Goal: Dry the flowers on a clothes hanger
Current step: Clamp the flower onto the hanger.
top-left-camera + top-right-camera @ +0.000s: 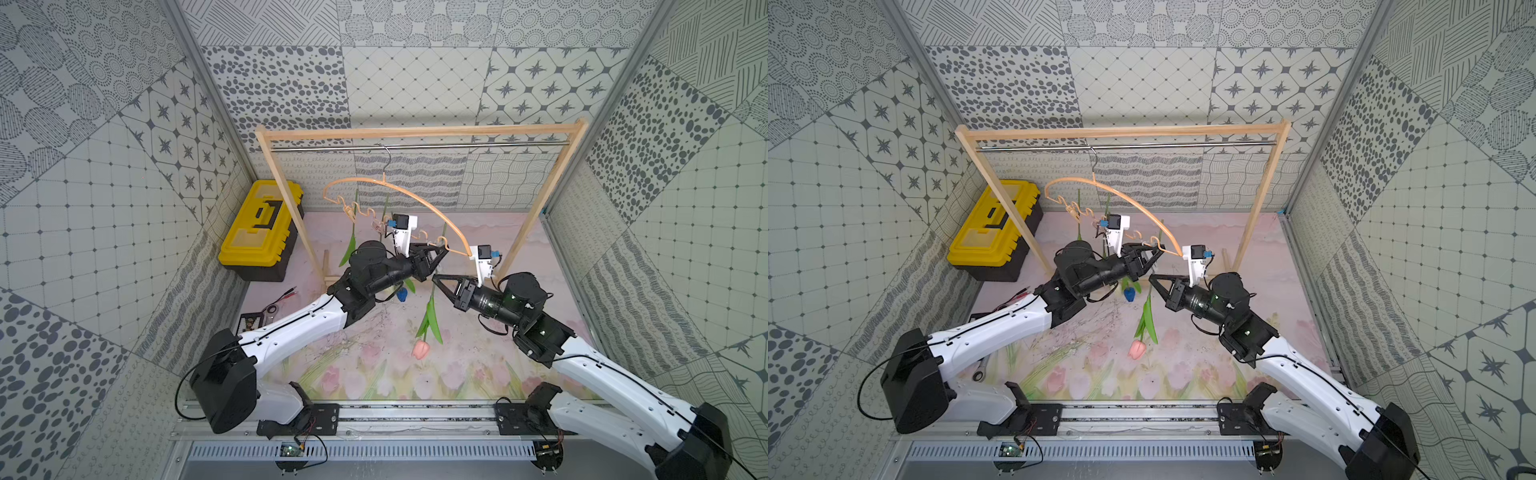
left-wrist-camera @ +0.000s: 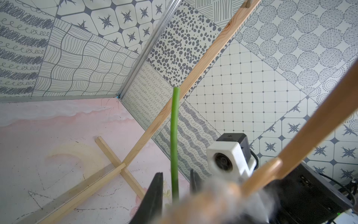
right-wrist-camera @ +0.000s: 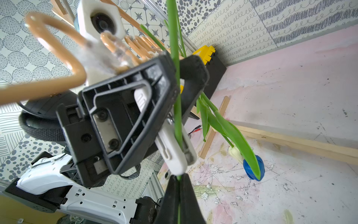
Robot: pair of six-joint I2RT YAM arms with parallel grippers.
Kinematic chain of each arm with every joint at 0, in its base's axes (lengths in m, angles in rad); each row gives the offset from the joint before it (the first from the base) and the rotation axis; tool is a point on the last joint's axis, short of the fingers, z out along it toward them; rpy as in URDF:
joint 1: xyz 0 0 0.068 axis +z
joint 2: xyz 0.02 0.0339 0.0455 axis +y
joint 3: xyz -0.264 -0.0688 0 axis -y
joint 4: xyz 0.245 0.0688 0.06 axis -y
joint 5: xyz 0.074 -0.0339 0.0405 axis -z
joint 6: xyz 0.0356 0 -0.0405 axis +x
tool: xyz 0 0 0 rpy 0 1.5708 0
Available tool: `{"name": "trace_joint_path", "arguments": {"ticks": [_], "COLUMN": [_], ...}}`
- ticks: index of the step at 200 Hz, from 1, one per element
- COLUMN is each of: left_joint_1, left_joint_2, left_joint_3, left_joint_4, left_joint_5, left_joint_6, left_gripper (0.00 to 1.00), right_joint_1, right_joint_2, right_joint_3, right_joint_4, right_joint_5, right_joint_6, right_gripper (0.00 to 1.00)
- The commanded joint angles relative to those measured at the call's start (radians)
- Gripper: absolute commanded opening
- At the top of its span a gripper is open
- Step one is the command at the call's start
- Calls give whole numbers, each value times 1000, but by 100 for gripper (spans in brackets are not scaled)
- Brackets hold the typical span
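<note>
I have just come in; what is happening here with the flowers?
Two robot arms are hanging artificial tulips head down on an orange clothes hanger, which hangs from the steel rod of a wooden frame. The right claw is shut on the stem of the pink tulip and holds it at a white clip. The left claw appears to grip that clip. A blue tulip and a cream tulip already hang from the hanger.

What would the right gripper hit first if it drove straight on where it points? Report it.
Most likely the white clip, just ahead of the right gripper, which is shut on a green stem; the left gripper seems to hold that clip. Depth is uncertain.
</note>
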Motion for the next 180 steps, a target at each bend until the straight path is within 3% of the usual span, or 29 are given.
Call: {"name": "trace_joint_path", "arguments": {"ticks": [1, 15, 27, 105, 131, 138, 145, 150, 165, 180], "left_joint_1": [4, 4, 4, 6, 7, 7, 7, 7, 7, 7], "left_joint_2": [-15, -21, -25, -125, -207, -231, -257, -275, -336, -402], "left_joint_3": [-12, -25, -30, -76, -125, -139, -152, -161, -189, -215], "left_joint_4": [29, 43, 47, -66, -209, -255, -306, -340, -439, -526], "left_joint_5": [3, -10, -19, -127, -176, -187, -205, -215, -248, -273], "left_joint_6": [-18, -22, -25, 49, 103, 119, 133, 142, 164, 186], "left_gripper": [19, 43, 53, 76, 82, 93, 97, 98, 99, 99], "right_joint_1": [6, 5, 6, 5, 3, -1, -5, -9, -32, -68], "right_joint_2": [6, 6, 4, 12, 2, -3, -13, -22, -59, -110], "right_joint_3": [34, 31, 30, 25, 12, 9, 5, 2, -1, -2], "right_joint_4": [56, 56, 54, -4, -47, -63, -83, -103, -183, -281], "right_joint_5": [5, 5, 5, 35, 60, 68, 78, 86, 114, 142], "right_joint_6": [-2, -2, -1, -21, -36, -40, -47, -53, -70, -91], "right_gripper": [0, 0, 0, 0, 22, 28, 31, 34, 54, 62]}}
